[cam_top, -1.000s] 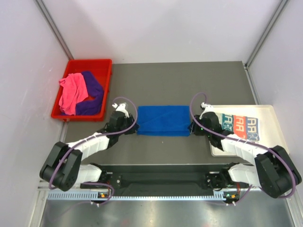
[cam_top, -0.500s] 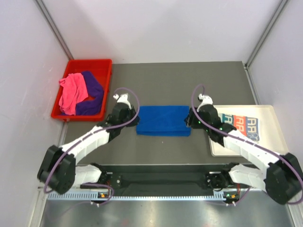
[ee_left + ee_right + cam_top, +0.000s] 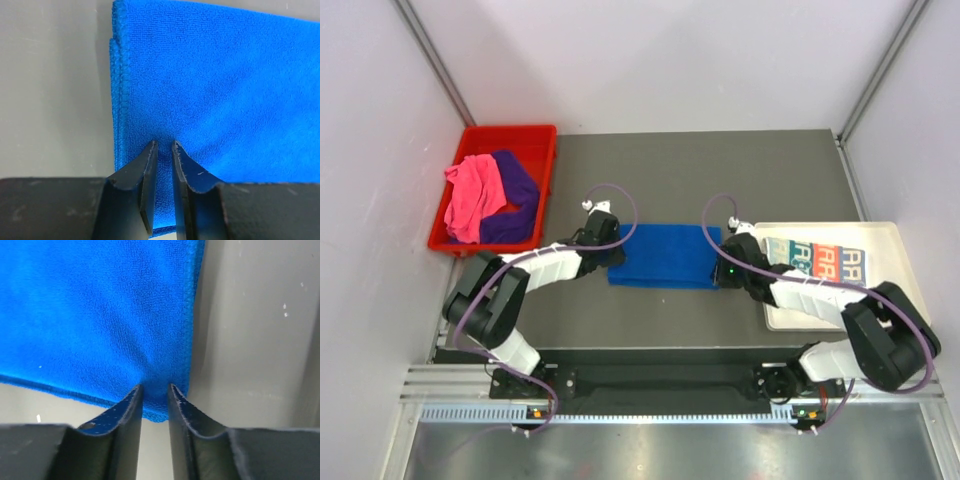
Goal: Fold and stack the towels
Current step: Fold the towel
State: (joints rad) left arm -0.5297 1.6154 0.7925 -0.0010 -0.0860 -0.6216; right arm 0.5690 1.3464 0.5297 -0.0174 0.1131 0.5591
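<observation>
My left hand [image 3: 162, 145] and right hand [image 3: 155, 386] are nearly closed, each at one end of the blue towel [image 3: 665, 255], part-folded on the table [image 3: 720, 180]. Lettered towel [image 3: 825, 262] lies stacked on the tray [image 3: 885, 300]. Pink towel [image 3: 472, 198] and purple towel [image 3: 518, 185] lie crumpled in the bin [image 3: 510, 130]. Judged under half done.

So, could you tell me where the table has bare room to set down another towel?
The widest bare stretch of grey table lies behind the royal blue towel, from the red bin to the far right corner. A narrower strip runs along its near side. Crowded: the towel's ends, where the left gripper and right gripper are.
</observation>
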